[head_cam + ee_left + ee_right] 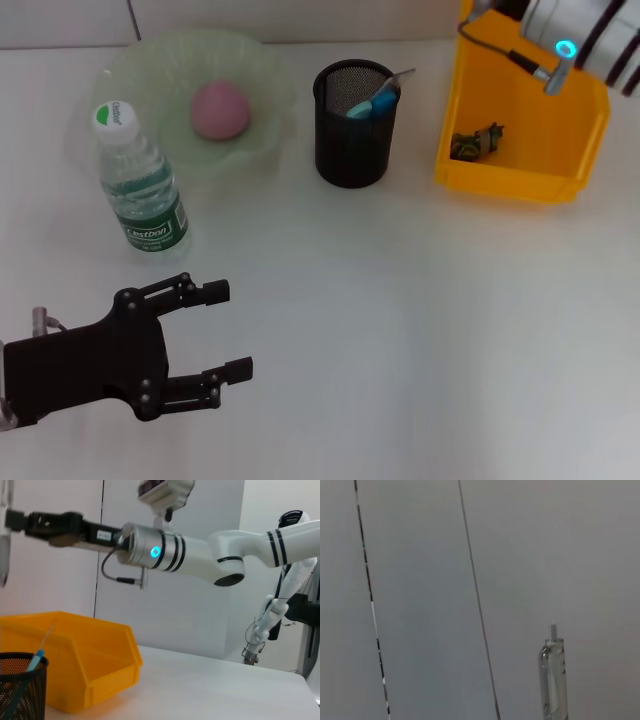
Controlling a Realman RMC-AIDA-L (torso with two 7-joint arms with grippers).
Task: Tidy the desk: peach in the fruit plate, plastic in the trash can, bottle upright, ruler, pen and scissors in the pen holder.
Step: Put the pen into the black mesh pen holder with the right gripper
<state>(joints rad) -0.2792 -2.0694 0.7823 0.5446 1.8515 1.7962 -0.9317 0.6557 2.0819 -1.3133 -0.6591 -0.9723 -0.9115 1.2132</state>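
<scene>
- Your left gripper (232,330): black, fingers spread wide, empty, hovering over the near desk.
- Bottle (140,185): clear ribbed plastic, upright, just beside the plate.
- Fruit plate (130,75): translucent green, holding your pink peach (220,110).
- Pen holder (354,125): black mesh cylinder, blue-tipped item inside.
- Trash can (520,170): yellow bin, dark plastic scrap (476,141) inside.
- Your right gripper (30,522): above the bin, gripping a clear pen (554,677).

You have one peach (219,110) in one plate (150,70), and one bottle (140,185) just beside that plate. One holder (353,135) and one bin (545,140) stand on the plate's right side. Two grippers: left (222,332), right (10,520).
</scene>
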